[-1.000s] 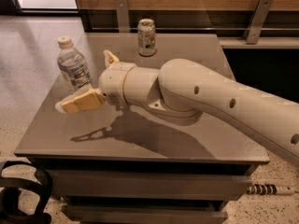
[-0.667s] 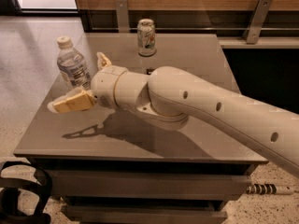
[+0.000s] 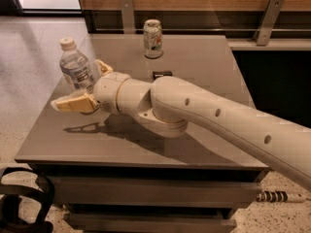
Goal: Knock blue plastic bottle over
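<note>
The blue plastic bottle [image 3: 74, 66], clear with a white cap and a pale label, stands near the left edge of the grey table [image 3: 204, 67] and leans to the left. My gripper [image 3: 78, 85] is open at the bottle's base. One tan finger [image 3: 74, 103] lies in front of the bottle and the other [image 3: 103, 67] is behind it on the right. The gripper's body hides the bottle's bottom. The white arm reaches in from the lower right.
A short silver-green soda can [image 3: 153, 38] stands upright at the back of the table. A small dark object [image 3: 162, 74] lies near the table's middle. Two metal brackets [image 3: 268, 20] and a wooden wall are behind. A black looped item [image 3: 22, 200] is on the floor at lower left.
The gripper has moved left toward the table's edge, closing around the bottle. The bottle leans left as before. The can has not moved.
</note>
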`<state>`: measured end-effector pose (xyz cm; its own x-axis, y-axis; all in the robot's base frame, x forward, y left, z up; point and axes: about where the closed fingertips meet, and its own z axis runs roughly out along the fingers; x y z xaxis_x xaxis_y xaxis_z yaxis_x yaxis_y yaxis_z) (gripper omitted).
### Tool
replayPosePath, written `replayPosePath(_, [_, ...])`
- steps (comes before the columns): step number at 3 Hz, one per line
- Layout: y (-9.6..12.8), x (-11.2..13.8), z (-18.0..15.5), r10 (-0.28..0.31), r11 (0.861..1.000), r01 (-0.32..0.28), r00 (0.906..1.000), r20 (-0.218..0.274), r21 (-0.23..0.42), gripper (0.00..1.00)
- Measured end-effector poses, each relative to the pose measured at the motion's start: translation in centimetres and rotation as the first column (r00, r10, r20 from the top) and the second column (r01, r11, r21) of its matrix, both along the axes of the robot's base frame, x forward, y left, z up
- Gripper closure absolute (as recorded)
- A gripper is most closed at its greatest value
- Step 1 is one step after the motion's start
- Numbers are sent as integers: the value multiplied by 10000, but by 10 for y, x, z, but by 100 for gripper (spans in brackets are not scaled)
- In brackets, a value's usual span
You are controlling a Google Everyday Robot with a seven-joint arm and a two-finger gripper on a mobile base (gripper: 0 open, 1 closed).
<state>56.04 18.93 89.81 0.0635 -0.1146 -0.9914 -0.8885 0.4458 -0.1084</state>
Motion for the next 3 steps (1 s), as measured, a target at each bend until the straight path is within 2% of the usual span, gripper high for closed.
replayPosePath(1, [2, -1, 0, 38, 10000, -38, 10000, 6, 6, 46])
replayPosePath(3, [5, -3, 2, 95, 10000, -95, 10000, 26, 6, 93])
